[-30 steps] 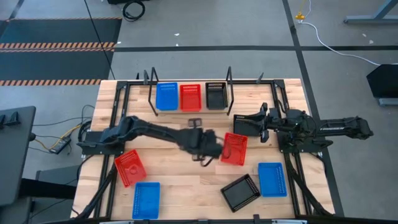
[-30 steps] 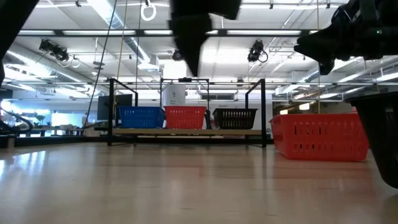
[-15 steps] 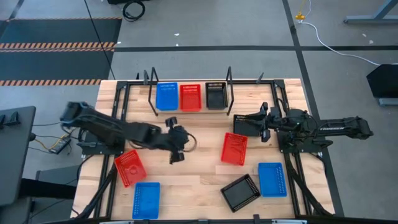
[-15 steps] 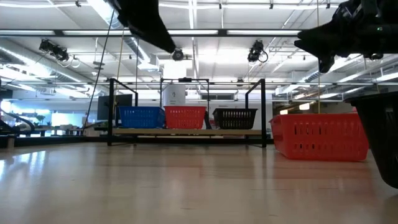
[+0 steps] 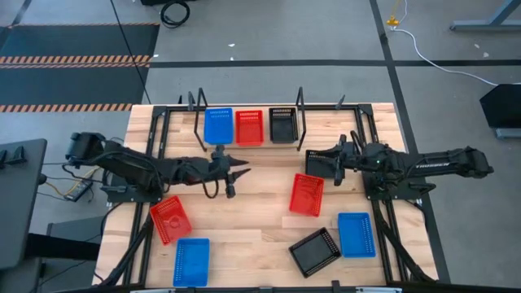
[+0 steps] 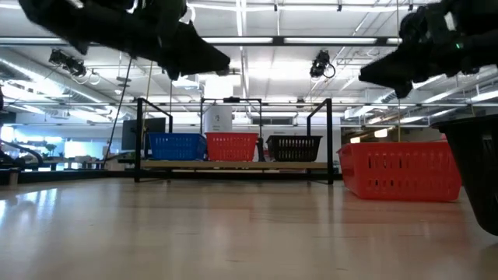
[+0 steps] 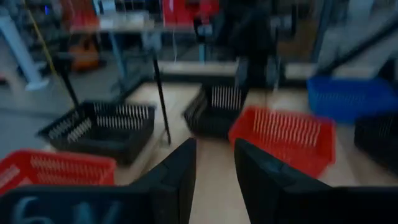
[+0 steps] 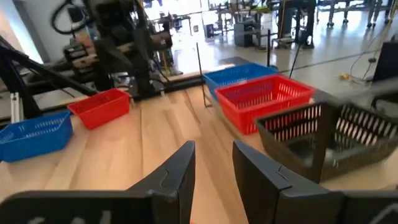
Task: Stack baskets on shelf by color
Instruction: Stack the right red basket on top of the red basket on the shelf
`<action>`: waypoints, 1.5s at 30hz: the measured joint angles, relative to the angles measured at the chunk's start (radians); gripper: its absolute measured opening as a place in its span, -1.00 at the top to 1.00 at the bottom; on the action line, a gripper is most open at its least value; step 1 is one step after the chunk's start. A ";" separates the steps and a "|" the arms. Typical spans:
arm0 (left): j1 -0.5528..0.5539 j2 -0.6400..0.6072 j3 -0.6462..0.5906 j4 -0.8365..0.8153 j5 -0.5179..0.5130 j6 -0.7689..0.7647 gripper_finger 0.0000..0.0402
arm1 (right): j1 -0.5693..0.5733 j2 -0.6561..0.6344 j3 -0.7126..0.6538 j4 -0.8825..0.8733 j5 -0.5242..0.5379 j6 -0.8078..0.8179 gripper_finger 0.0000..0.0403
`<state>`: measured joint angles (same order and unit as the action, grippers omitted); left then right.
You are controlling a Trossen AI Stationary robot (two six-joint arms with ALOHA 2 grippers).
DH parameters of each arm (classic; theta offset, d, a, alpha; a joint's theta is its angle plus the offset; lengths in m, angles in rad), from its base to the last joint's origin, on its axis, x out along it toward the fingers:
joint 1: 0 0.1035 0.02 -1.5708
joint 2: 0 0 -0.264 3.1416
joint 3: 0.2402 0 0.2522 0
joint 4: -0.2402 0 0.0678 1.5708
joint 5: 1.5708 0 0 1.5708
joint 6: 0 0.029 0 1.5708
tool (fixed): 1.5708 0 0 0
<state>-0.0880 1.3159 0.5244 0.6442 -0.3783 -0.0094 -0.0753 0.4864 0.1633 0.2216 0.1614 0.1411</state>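
Note:
The shelf (image 5: 247, 143) holds one blue basket (image 5: 217, 126), one red basket (image 5: 249, 126) and one black basket (image 5: 282, 124) side by side. My left gripper (image 5: 235, 177) is open and empty, in the air in front of the shelf, left of a loose red basket (image 5: 307, 194). My right gripper (image 5: 335, 156) is open and empty, raised beside a loose black basket (image 5: 317, 160). Another red basket (image 5: 170, 220), two blue baskets (image 5: 190, 260) (image 5: 356, 234) and a black basket (image 5: 315, 251) lie on the table nearer the front.
Black metal frames (image 5: 155, 146) run along both table sides under the arms. The shelf's wire uprights (image 5: 198, 122) stand at its ends. Bare wood (image 5: 252, 228) lies between the front baskets.
My left arm has drawn back to the left, away from the red basket in the middle, which stays on the table. My right arm has barely shifted.

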 joint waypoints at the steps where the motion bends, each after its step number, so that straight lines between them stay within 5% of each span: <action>1: 0.017 0.000 -0.029 0.078 0.027 -0.007 0.42 | 0.000 0.016 0.034 -0.027 0.000 -0.016 0.42; 7: 0.069 -0.014 -0.080 0.209 0.069 -0.008 0.42 | 0.000 0.174 0.304 -0.242 0.037 -0.112 0.38; 21: 0.158 -0.123 0.118 -0.208 0.067 0.035 0.42 | 0.100 0.641 0.734 -1.016 -0.030 0.113 0.37; 34: 0.231 -0.248 0.195 -0.361 0.156 0.118 0.42 | 0.346 0.951 0.924 -1.109 -0.127 0.368 0.37; 45: 0.168 -0.291 0.194 -0.449 0.165 0.091 0.42 | 0.496 1.170 1.052 -1.108 -0.136 0.492 0.34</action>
<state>0.0797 1.0245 0.7181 0.1949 -0.2129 0.0814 0.4211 1.6560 1.2153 -0.8867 0.0250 0.6331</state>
